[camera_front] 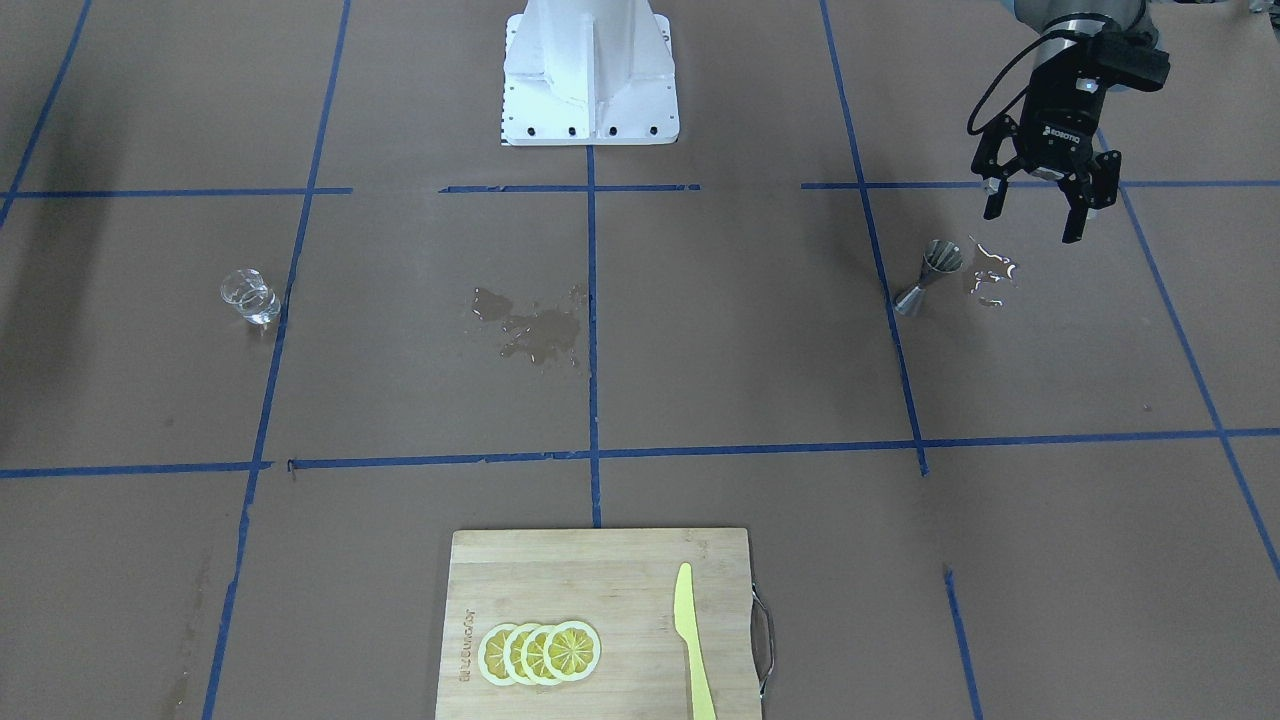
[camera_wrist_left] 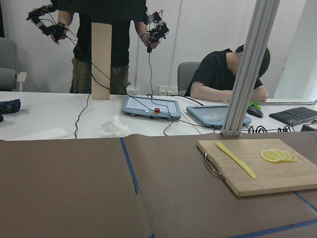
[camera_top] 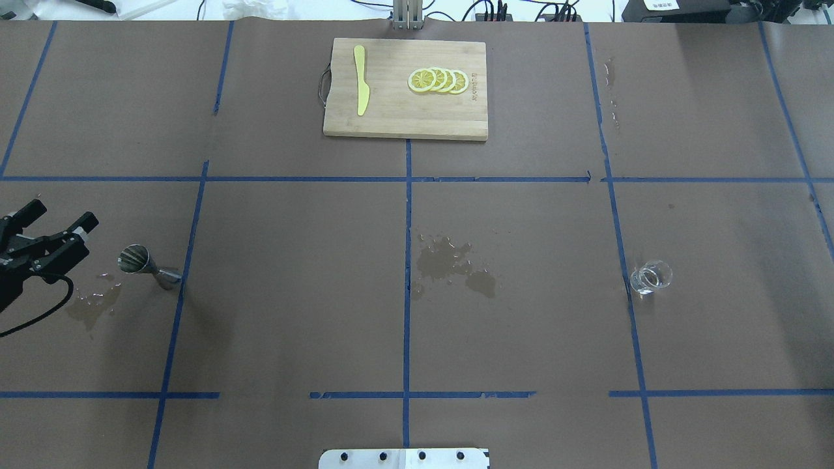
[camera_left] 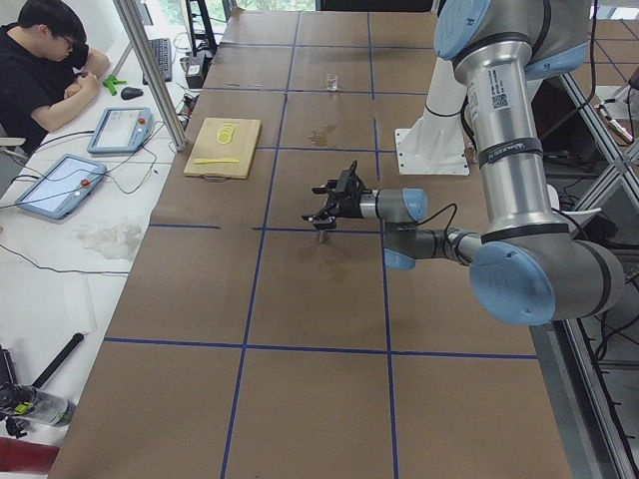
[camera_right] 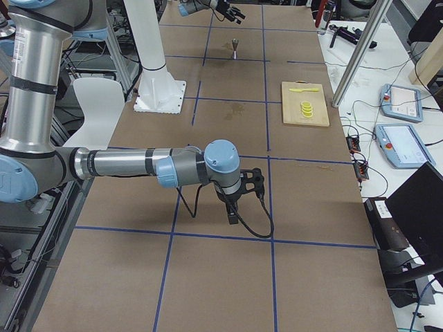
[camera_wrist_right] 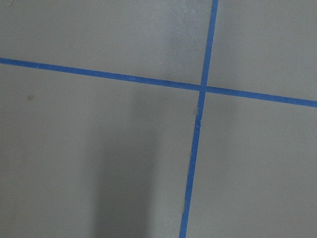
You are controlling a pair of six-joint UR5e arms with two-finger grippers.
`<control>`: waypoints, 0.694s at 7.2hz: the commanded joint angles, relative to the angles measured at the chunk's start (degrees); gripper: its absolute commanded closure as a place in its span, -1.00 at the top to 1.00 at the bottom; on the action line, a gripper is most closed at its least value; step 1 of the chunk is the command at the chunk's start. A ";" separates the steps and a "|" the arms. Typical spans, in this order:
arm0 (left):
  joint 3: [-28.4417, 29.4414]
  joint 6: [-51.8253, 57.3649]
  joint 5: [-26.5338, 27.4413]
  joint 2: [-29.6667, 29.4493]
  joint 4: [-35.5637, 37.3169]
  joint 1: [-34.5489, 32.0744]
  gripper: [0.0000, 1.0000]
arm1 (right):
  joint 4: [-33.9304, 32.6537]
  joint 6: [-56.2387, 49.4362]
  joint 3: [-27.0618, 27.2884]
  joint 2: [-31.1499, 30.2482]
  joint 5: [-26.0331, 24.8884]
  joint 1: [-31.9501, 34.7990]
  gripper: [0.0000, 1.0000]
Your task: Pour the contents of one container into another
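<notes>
Left claw [camera_front: 1032, 225] spread near one jigger [camera_front: 930, 277], one beaker [camera_front: 249, 297], four lemon slices [camera_front: 540, 652]

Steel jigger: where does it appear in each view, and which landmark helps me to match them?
Front-facing: jigger right of centre, below-left of the open left tool.
Overhead: far left, mid-height.
Exterior left: centre, tiny, under the near arm's tool.
Exterior right: top centre, far end.
Left wrist: not in it.
Right wrist: not in it.
Landmark: the cutting board, in all but the right wrist view.
</notes>
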 commanded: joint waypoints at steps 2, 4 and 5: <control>6.44 -0.30 10.79 -4.79 -0.02 7.88 1.00 | -0.05 0.00 -0.01 0.00 0.00 0.15 1.00; 10.75 -0.30 13.61 -8.31 -0.37 9.46 1.00 | -0.05 -0.09 -0.01 0.00 0.00 0.24 1.00; 11.12 -0.39 13.70 -8.50 -0.37 9.73 1.00 | -0.05 -0.09 -0.01 0.00 0.00 0.24 1.00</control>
